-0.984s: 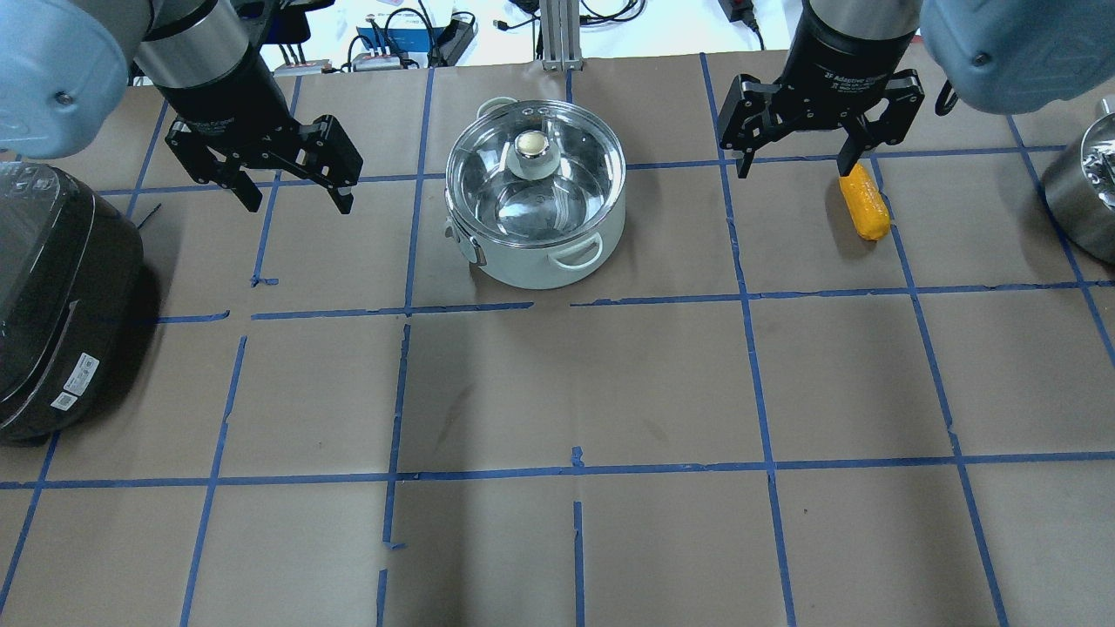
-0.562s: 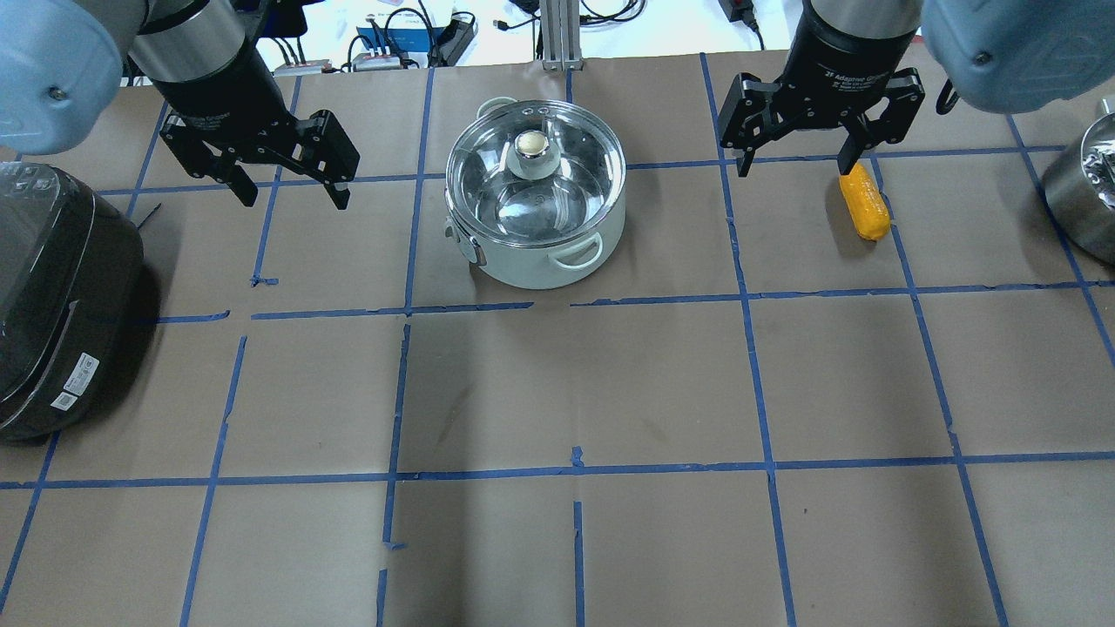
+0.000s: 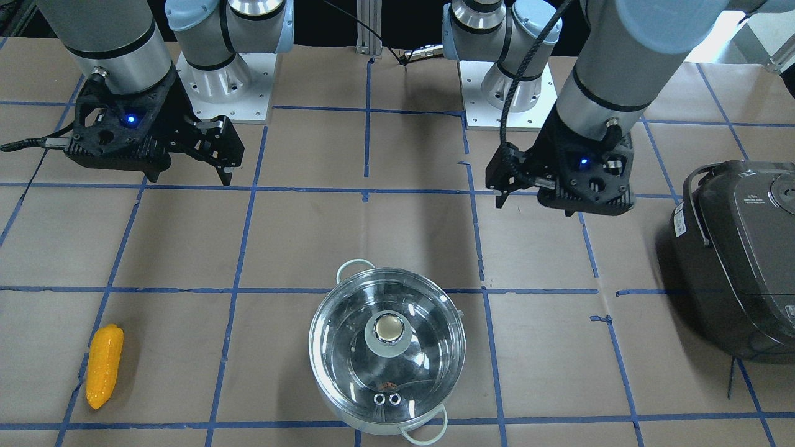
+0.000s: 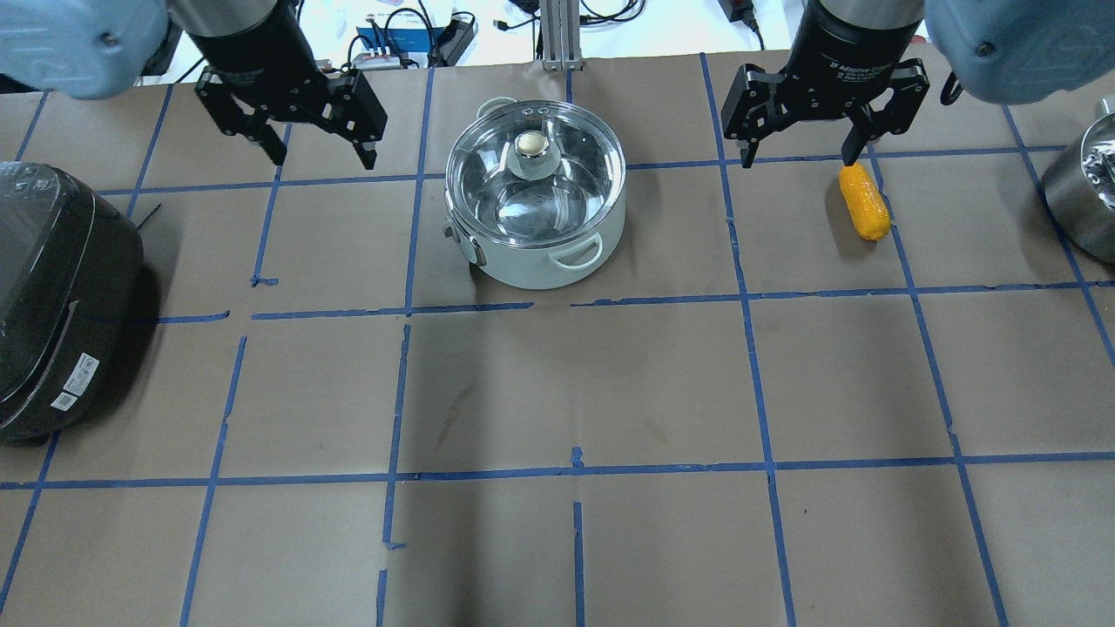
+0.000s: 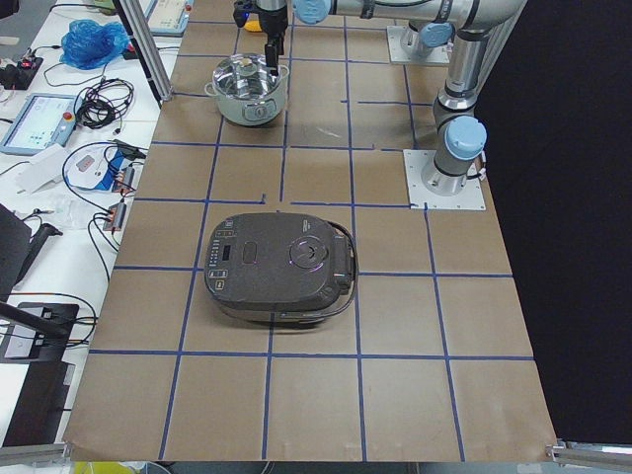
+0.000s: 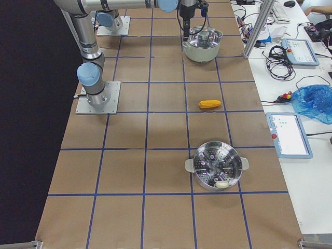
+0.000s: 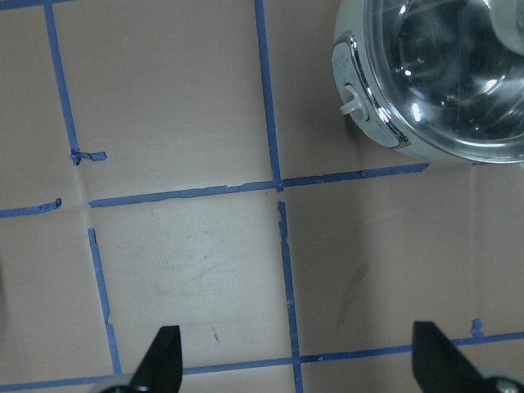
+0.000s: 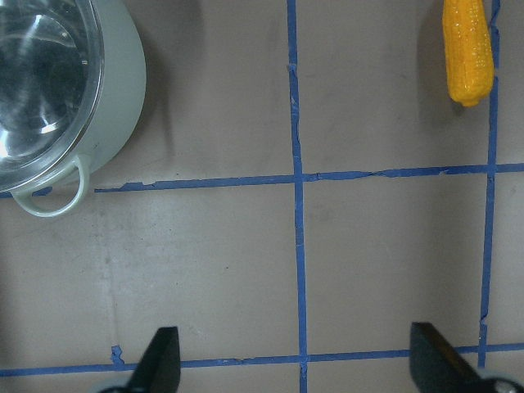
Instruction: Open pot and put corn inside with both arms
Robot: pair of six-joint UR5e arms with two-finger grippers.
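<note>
The steel pot stands at the far middle of the table with its glass lid on and the knob on top. The yellow corn lies flat to the pot's right. My left gripper is open and empty, hovering left of the pot. My right gripper is open and empty, between pot and corn, its right finger near the corn's far end. The left wrist view shows the pot at the upper right. The right wrist view shows the corn at the upper right and the pot at the upper left.
A big dark rice cooker sits at the table's left edge. A steel steamer pot with no lid stands at the right edge, beyond the corn. Blue tape lines grid the brown table; cables lie past the far edge.
My left gripper has moved toward the far edge and to the right, closer to the pot. My right gripper has shifted slightly toward the far edge. Pot and corn have not moved.
</note>
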